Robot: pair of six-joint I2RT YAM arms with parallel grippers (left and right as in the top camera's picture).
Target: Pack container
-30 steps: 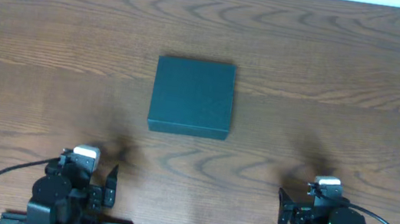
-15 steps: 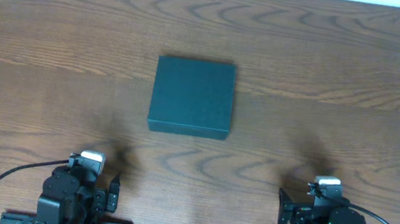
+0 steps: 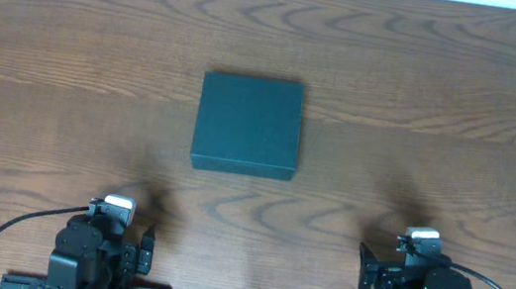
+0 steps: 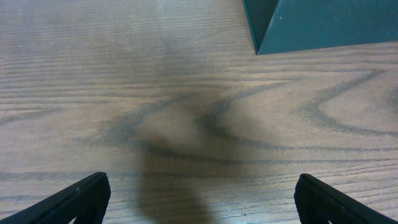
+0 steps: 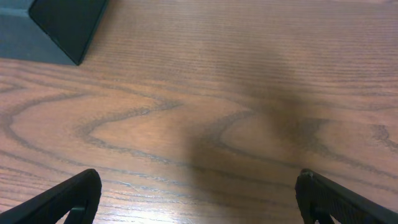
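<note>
Sitting closed on wood-grain table (image 3: 442, 109), the container (image 3: 247, 123) lies apart from left tool (image 4: 199, 193) and right tool (image 5: 196, 186), both spread.

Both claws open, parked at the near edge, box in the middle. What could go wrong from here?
1. The container looks shut, with no raised flap edge showing; a claw prying at it may just slide it across the smooth table.
2. The left claw and right claw cameras each see only its corner, so the approach could be misjudged.
3. Nothing to pack is in view.
</note>
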